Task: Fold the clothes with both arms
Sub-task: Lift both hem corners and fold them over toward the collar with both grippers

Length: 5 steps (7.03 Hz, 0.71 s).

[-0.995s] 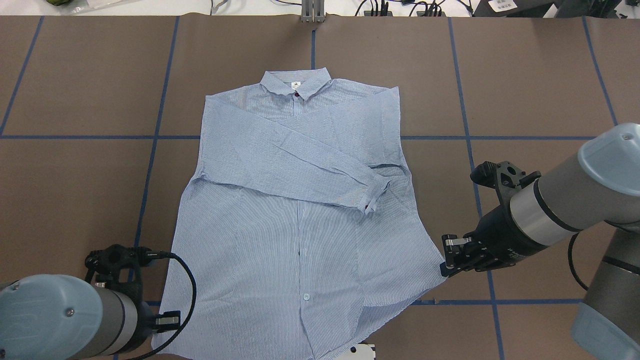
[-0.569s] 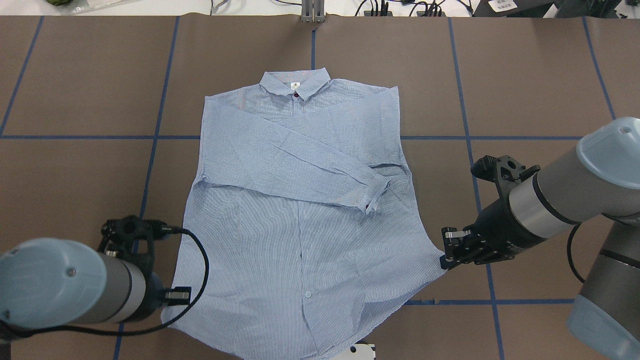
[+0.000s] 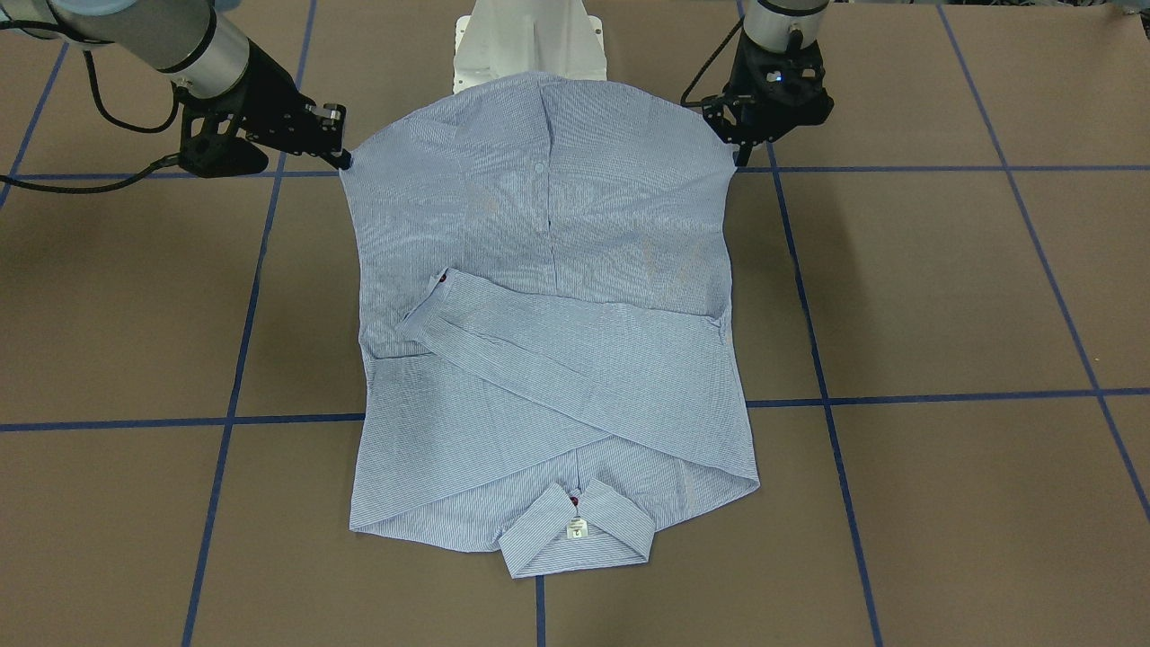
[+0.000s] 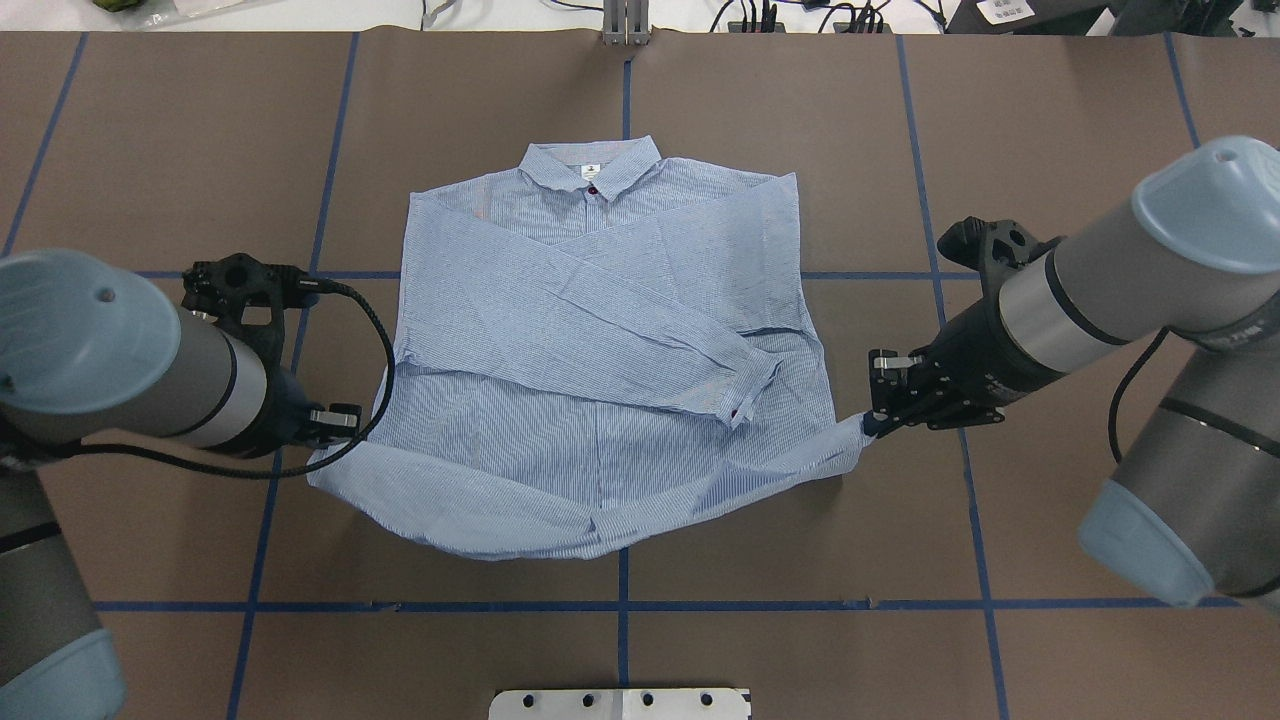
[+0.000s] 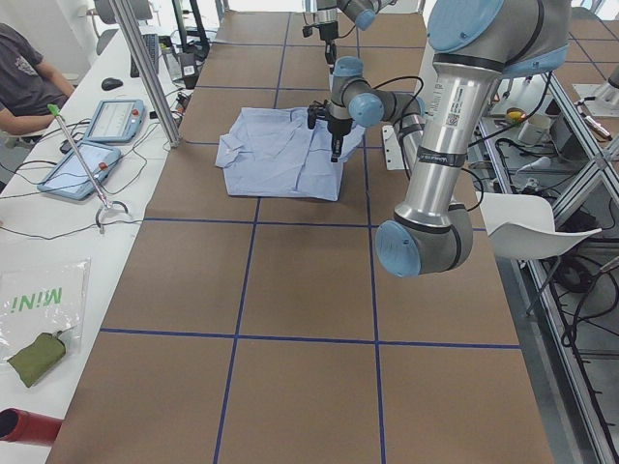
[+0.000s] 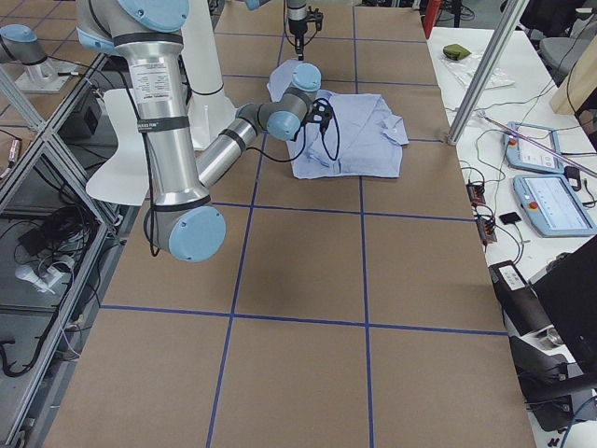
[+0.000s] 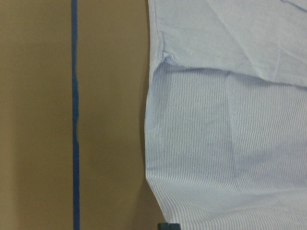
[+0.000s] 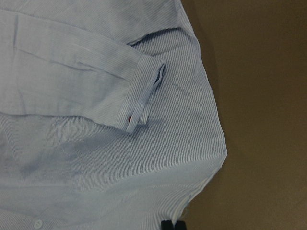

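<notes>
Both wrist views crop the light-blue finely striped button shirt, and only a dark sliver of the left claw and the right claw shows at each bottom edge. From overhead the lifted hem hides the shirt's lower front — the top sleeve, most of the one beneath. Side views show both claws too small to read.

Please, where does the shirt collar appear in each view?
Front-facing: collar, bottom centre.
Overhead: collar, top centre.
Exterior left: collar, left end of shirt.
Exterior right: collar, right end of shirt.
Left wrist: not in it.
Right wrist: not in it.
Landmark: blue tape line meeting the collar.
</notes>
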### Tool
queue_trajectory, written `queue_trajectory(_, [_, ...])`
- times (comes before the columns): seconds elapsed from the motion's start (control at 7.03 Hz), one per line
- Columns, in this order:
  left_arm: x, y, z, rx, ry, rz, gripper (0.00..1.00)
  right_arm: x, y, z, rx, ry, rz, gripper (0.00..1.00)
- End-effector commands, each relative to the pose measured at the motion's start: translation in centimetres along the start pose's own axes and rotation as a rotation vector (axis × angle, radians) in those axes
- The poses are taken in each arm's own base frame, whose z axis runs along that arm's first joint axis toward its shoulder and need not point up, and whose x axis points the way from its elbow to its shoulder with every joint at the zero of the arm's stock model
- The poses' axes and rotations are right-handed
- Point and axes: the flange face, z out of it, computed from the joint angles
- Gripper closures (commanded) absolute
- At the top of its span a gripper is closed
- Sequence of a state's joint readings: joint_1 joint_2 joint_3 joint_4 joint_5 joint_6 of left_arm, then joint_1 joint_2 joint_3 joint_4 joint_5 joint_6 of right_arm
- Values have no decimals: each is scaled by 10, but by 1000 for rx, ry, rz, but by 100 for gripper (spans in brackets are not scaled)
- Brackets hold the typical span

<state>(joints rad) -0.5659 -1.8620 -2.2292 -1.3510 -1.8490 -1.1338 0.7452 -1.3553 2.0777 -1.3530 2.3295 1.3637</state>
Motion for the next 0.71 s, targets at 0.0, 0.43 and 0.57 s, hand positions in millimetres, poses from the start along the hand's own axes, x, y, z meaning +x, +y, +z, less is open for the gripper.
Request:
queue_trajectory(0.0, [-16,-41,33,36,7,-23,100,-3,-51,-4,58,9,47,100])
queue_trajectory(0.43, [-33,-104,30,67,-16,-26,100,-36,-119,0,114,17,48,100])
queue_trajectory(0.57, [-37,-131,32,89,-26,-26,100,-37,-134,-2,126,23,56,100])
